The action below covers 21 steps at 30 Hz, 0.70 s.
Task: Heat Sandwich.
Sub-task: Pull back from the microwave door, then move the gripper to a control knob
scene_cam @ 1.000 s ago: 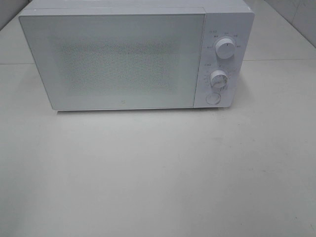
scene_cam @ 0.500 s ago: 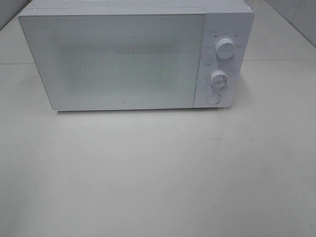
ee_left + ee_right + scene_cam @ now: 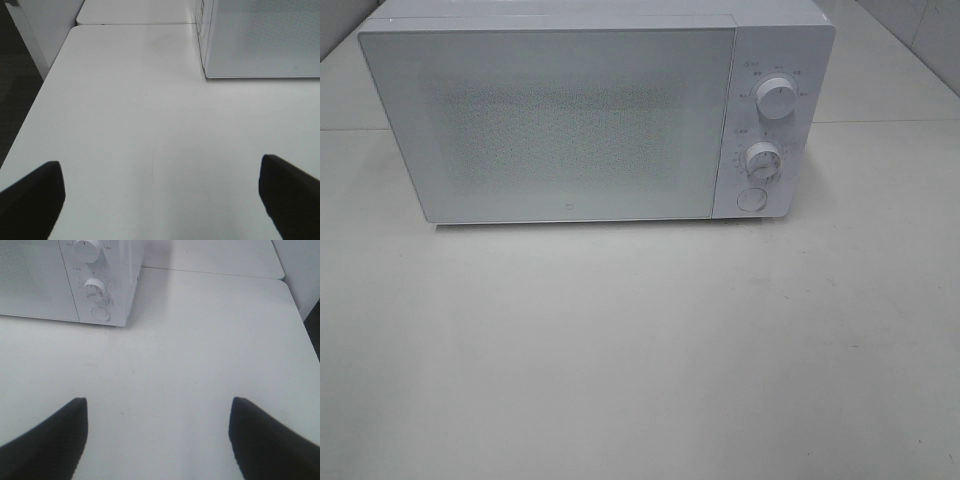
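A white microwave point(image 3: 590, 110) stands at the back of the white table with its door point(image 3: 555, 125) shut. On its right panel are two round knobs point(image 3: 776, 101) and a round button point(image 3: 751, 199). The sandwich and its plate are out of view. Neither gripper shows in the exterior high view. My left gripper point(image 3: 160, 197) is open and empty over bare table, left of the microwave's corner point(image 3: 260, 40). My right gripper point(image 3: 157, 440) is open and empty over bare table, in front of and to the right of the microwave's control panel point(image 3: 97, 285).
The table point(image 3: 640, 350) is white and runs wide in front of the microwave. Its left edge point(image 3: 30, 115) drops to a dark floor. Its right edge point(image 3: 300, 310) shows in the right wrist view. A seam to a second tabletop lies behind.
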Each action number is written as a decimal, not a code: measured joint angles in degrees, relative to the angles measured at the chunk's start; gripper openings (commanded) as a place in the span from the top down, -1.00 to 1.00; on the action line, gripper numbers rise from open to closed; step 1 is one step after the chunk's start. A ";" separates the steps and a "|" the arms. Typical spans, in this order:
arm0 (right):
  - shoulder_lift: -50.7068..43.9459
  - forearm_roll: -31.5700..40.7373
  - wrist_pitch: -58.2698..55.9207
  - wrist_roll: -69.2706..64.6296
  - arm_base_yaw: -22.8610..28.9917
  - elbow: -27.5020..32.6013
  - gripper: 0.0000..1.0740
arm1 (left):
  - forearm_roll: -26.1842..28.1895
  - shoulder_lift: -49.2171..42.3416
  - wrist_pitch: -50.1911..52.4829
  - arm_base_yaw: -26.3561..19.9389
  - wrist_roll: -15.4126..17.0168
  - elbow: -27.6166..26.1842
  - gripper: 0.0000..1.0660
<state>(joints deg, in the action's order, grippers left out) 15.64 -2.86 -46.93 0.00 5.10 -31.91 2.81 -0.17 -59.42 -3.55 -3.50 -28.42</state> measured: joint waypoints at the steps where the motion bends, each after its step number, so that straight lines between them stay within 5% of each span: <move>1: 1.03 0.00 1.03 0.00 0.00 0.00 -0.42 | 0.00 0.00 0.00 0.00 0.00 0.00 -0.90; 21: 22.75 0.06 21.43 0.00 0.00 0.00 -0.42 | 0.00 0.00 0.00 0.00 0.00 0.00 -0.90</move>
<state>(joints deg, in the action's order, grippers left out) 38.39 -2.81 -25.50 0.00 5.10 -31.91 2.81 -0.17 -59.42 -3.55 -3.50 -28.42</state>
